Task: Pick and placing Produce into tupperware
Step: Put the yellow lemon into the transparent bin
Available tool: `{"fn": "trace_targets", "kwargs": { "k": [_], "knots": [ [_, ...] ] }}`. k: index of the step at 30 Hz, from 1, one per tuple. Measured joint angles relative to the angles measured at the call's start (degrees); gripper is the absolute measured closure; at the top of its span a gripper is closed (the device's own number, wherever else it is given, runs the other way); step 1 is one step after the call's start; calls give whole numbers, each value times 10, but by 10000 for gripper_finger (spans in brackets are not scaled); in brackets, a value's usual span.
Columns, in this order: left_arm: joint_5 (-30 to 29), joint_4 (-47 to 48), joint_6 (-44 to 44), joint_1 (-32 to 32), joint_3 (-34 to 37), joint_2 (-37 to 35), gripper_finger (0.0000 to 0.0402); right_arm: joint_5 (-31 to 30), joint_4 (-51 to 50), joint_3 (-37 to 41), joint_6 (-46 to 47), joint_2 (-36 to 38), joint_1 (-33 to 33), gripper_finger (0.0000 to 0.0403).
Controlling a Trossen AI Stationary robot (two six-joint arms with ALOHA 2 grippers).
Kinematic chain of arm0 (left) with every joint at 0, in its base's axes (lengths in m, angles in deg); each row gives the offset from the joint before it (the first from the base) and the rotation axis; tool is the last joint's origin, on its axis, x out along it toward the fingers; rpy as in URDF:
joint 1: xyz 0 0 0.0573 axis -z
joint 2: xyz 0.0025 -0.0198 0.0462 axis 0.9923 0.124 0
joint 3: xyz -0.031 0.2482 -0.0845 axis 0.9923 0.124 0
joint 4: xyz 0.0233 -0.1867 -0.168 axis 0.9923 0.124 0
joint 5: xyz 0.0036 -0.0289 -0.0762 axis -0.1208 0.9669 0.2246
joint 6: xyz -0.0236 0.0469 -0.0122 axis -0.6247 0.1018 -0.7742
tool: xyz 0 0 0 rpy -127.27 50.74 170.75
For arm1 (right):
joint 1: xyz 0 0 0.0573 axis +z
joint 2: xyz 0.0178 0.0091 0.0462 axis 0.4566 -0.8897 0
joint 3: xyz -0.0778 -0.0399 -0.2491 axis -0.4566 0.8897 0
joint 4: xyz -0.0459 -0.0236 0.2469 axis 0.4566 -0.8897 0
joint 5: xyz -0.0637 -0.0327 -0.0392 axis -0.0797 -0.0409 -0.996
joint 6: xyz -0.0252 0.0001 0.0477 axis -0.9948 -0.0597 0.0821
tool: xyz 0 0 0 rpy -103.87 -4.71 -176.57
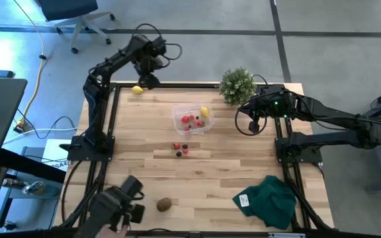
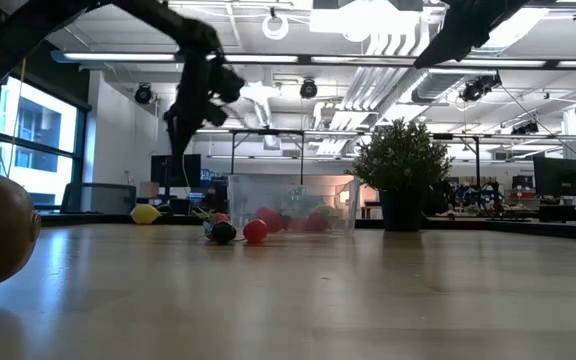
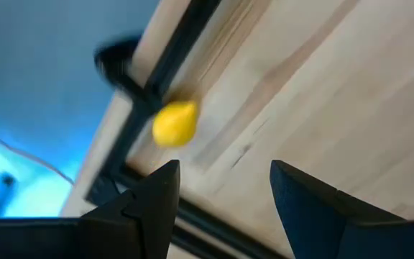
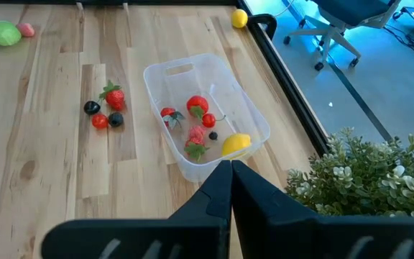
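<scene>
Yellow lemon (image 3: 174, 124) lies at the table's far-left edge, just beyond my left gripper (image 3: 225, 188), whose parted fingers hold nothing. It is well left of the tupperware (image 1: 192, 119). My right gripper (image 4: 230, 188) waits shut at the far right.

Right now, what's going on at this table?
The robot is sorting toy produce into the clear tupperware, which already holds red berries and a lemon. The left gripper hangs with jaws open near a second yellow lemon at the table's far edge, not gripping it. The right gripper waits shut beside the potted plant. More berries and a brown kiwi lie loose on the table.
</scene>
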Motion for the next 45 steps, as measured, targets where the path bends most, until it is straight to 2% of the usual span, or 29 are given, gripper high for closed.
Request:
{"fn": "trace_targets", "kwargs": {
  "k": [6, 11, 19, 27, 45],
  "knots": [
    [11, -66, 24, -63, 113, 0, 195, 0, 0, 0, 0, 0, 0, 402],
    [50, -154, 112, -91, 165, 1, 195, 0, 0, 0, 0, 0, 0, 402],
    [39, -200, 193, -88, 171, 1, 195, 0, 0, 0, 0, 0, 0, 402],
    [17, -184, 135, -94, 171, 1, 195, 0, 0, 0, 0, 0, 0, 402],
    [14, -185, 100, -97, 171, 2, 195, 0, 0, 0, 0, 0, 0, 402]
  ]
}}
